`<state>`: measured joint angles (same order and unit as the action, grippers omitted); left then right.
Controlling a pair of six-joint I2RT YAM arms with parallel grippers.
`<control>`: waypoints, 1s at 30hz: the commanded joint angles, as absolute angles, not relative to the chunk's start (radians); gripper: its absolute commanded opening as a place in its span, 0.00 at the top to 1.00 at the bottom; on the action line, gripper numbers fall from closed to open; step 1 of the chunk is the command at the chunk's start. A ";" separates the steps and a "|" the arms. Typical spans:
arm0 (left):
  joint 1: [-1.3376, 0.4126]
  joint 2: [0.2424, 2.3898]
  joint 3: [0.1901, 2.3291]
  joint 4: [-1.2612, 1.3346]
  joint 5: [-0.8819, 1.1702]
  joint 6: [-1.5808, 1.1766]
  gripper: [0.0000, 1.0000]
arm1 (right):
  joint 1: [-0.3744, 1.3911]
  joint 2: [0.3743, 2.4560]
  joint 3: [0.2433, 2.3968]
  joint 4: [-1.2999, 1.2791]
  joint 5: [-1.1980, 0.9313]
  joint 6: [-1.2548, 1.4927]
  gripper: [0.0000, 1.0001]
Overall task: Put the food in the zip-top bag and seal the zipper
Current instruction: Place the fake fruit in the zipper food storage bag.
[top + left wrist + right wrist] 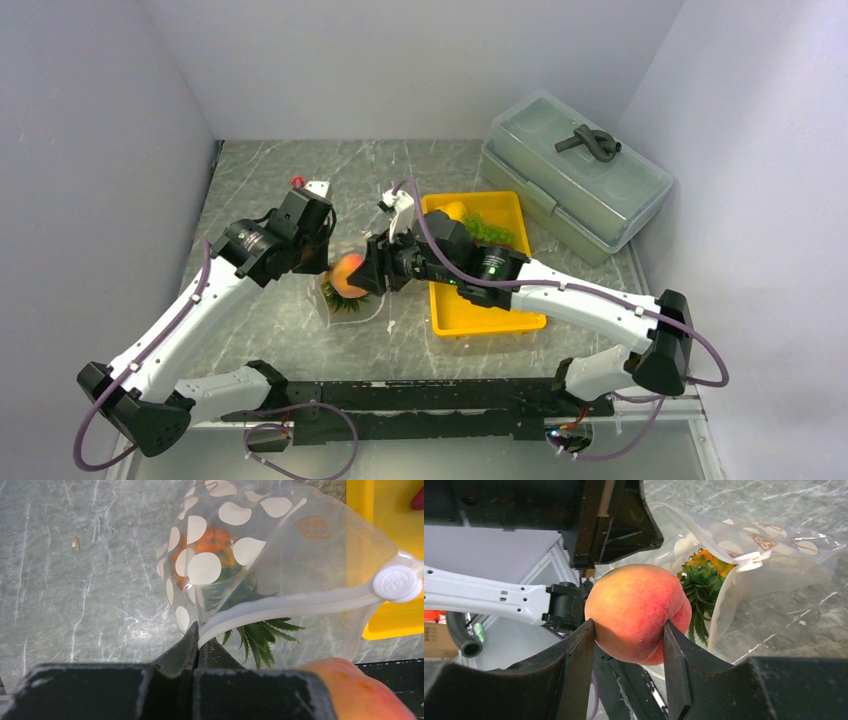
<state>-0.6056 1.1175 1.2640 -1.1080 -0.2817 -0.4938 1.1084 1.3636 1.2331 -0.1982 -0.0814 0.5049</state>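
My left gripper [198,636] is shut on the zipper [300,604] of the dotted zip-top bag [320,565] and holds its mouth edge up off the table. The orange pineapple [215,540] lies inside the bag, its green crown toward the mouth. My right gripper [629,630] is shut on the orange round fruit [636,610] and holds it just outside the bag's mouth [724,595]. In the top view the fruit [348,275] hangs over the bag [352,308] between the left gripper [322,268] and the right gripper [366,276]. The lemon [455,210] and grapes [487,230] lie in the tray.
The yellow tray [480,312] sits right of the bag, under my right arm. A red chili [419,500] shows at its edge. A grey-green lidded box [575,175] stands at the back right. A white slider tab [397,582] sits on the zipper.
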 commanded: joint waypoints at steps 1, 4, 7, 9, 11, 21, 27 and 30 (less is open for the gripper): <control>-0.604 1.124 1.316 -1.108 -0.269 -0.502 1.00 | 1.114 1.396 1.289 -0.141 -0.025 0.473 1.00; -0.604 1.126 1.324 -1.114 -0.262 -0.496 1.00 | 1.114 1.438 1.303 -0.136 -0.002 0.463 1.00; -0.603 1.129 1.328 -1.117 -0.254 -0.495 1.00 | 1.114 1.476 1.320 -0.133 0.057 0.468 1.00; -0.604 1.132 1.328 -1.118 -0.250 -0.495 1.00 | 1.114 1.507 1.337 -0.136 0.076 0.468 1.00; -0.604 1.132 1.328 -1.121 -0.246 -0.498 1.00 | 1.114 1.531 1.354 -0.138 0.101 0.471 1.00; -0.604 1.130 1.321 -1.117 -0.216 -0.503 1.00 | 1.114 1.598 1.358 -0.076 0.279 0.468 1.00; -0.604 1.155 1.337 -1.136 -0.204 -0.503 1.00 | 1.115 1.645 1.356 -0.024 0.319 0.478 1.00; -0.604 1.152 1.340 -1.132 -0.202 -0.502 1.00 | 1.116 1.659 1.354 -0.005 0.336 0.481 1.00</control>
